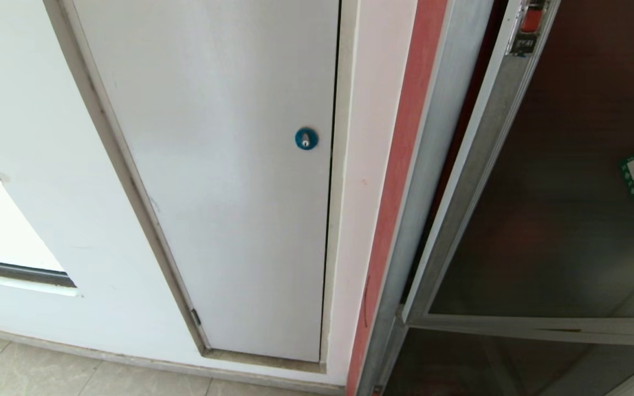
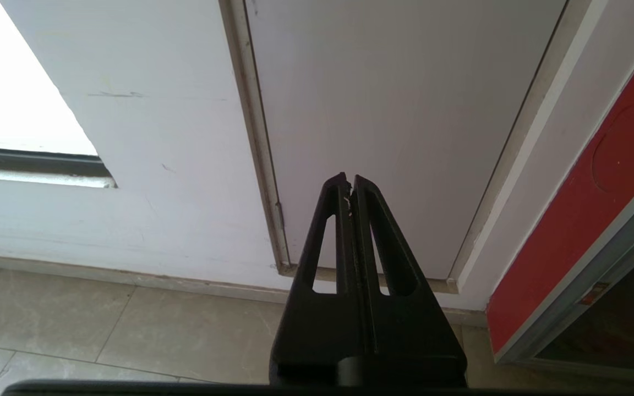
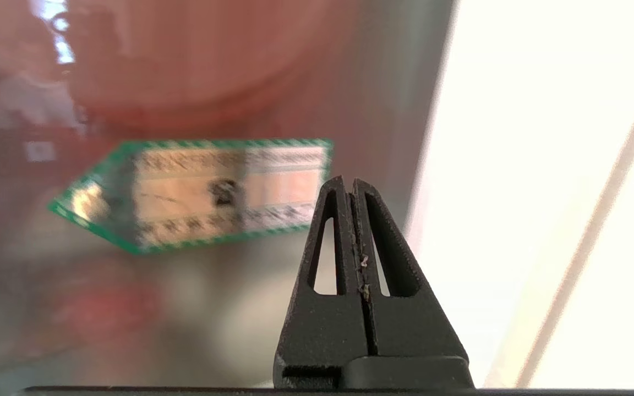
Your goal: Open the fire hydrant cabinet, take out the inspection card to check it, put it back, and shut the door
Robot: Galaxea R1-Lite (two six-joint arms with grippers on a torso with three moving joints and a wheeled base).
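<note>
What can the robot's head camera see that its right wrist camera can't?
Only the head view shows the white panel with its blue round lock, the floor tiles and the door's small red latch. Only the right wrist view shows the right gripper, fingers shut, empty. Both show the tinted-glass door with its green-bordered sticker.

Head camera looks down at the white panel [image 1: 212,181] and door [image 1: 559,220]. Left wrist camera shares that panel; right wrist camera faces the door's sticker [image 3: 196,192] closely.
</note>
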